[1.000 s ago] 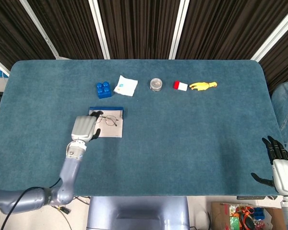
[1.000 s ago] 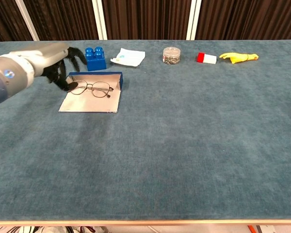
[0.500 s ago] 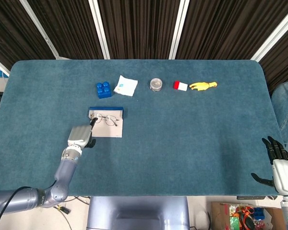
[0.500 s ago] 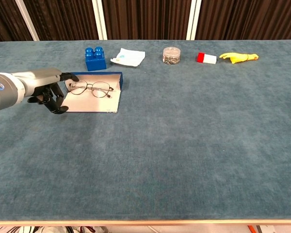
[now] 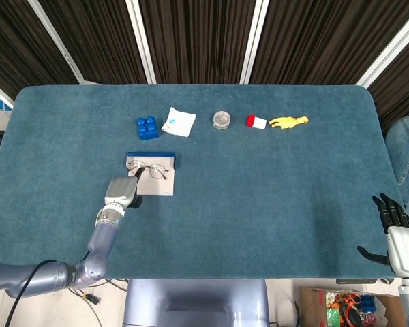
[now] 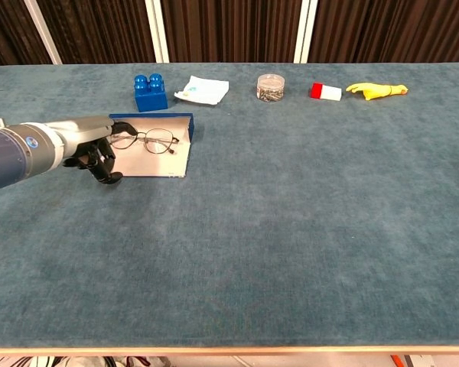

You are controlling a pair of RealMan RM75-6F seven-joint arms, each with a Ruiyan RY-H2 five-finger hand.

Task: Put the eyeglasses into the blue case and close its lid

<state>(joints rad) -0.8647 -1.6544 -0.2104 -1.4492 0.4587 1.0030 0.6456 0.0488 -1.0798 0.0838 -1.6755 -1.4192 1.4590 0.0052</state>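
Dark fingers (image 6: 101, 163) of the left hand (image 5: 121, 193) curl downward at the near-left corner of the blue case (image 5: 150, 174), grasping nothing that shows. The eyeglasses (image 6: 148, 139) lie on the open case's pale inner panel, lenses up, just beyond those fingers. Behind the case sits a blue block (image 5: 147, 127), a white cloth (image 5: 178, 122) beside it. Far off at the desk (image 5: 273, 197) edge, the right hand (image 5: 395, 231) hangs with fingers apart, released.

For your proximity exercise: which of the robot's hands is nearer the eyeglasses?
Left. The left hand sits beside the eyeglasses at the case's near-left edge; the right hand hangs off the table's far right edge.
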